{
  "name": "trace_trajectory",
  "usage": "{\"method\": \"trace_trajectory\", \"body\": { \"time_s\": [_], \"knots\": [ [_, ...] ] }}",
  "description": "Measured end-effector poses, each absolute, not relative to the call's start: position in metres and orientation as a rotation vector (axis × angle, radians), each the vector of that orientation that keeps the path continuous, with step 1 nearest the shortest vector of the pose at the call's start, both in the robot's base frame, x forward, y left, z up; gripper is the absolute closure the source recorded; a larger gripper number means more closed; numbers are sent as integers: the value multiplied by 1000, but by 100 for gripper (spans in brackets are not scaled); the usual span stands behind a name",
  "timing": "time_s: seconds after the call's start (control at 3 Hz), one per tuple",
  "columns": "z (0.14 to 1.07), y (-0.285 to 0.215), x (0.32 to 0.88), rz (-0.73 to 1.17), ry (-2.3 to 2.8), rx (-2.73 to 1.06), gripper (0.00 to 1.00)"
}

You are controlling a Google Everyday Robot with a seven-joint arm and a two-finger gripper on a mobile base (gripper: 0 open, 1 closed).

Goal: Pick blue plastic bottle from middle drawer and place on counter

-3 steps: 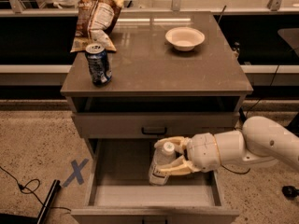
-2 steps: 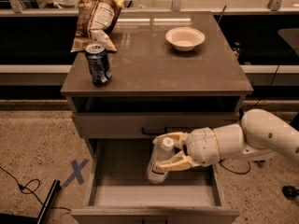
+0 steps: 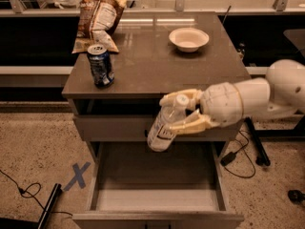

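Observation:
The blue plastic bottle [image 3: 165, 126], clear with a white cap and a pale label, hangs tilted in my gripper [image 3: 182, 112], cap up and to the right. The gripper's cream fingers [image 3: 183, 98] are shut around its neck and shoulder. The bottle is lifted above the open middle drawer [image 3: 157, 197], in front of the upper drawer's face, just below the front edge of the counter [image 3: 157, 66]. The drawer floor below is bare. My arm reaches in from the right.
On the counter stand a blue-and-silver soda can [image 3: 100, 65] at the front left, a chip bag [image 3: 99, 14] at the back left and a white bowl [image 3: 188, 38] at the back right. A blue tape X [image 3: 77, 175] and cables lie on the floor.
The gripper has raised the bottle out of the middle drawer, up to the level of the upper drawer front. The bottle now tilts more.

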State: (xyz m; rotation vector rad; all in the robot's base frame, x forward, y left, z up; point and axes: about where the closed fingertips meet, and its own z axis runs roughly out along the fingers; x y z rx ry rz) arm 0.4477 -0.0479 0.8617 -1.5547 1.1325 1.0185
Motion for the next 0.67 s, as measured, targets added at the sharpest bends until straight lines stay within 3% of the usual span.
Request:
{"method": "trace_trajectory", "body": {
  "time_s": [0.67],
  "knots": [
    [966, -60, 509, 1000, 1185, -1570, 100]
  ]
}}
